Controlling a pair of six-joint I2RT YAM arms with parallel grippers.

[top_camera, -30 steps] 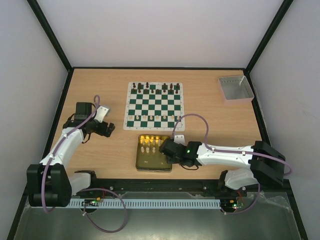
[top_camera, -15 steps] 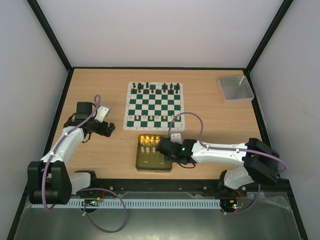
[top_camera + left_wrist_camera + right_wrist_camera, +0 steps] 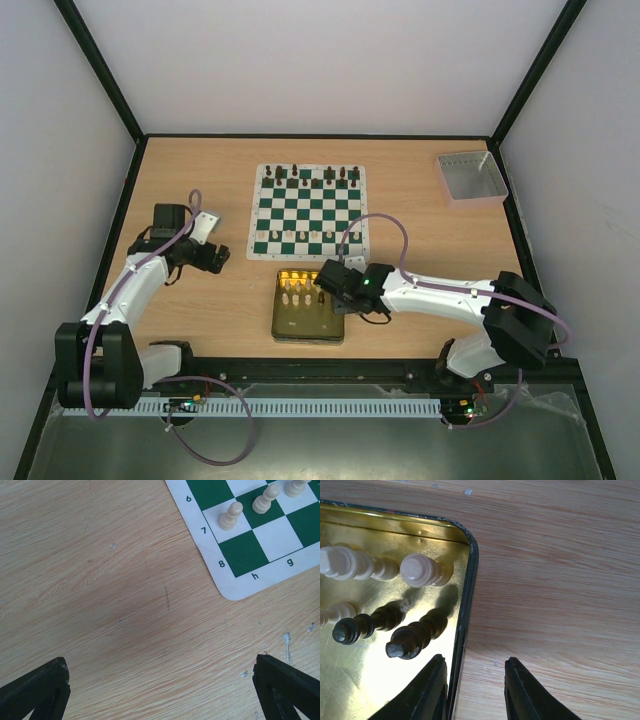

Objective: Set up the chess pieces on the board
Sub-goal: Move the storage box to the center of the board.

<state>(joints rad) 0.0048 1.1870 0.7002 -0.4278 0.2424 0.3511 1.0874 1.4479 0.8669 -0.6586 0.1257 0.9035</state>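
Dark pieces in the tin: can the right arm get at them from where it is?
Probably yes, after a small shift. The two dark pieces lie uncovered in the gold tin just beside the right gripper, but the tin's rim runs between its jaws.

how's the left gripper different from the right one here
The left gripper has its jaws wide apart; the right gripper has them much closer together. The left gripper hangs over bare table beside a corner of the board; the right gripper sits over the wall of the gold tin, one finger on each side, next to two dark pieces lying inside. Shared: neither holds anything.
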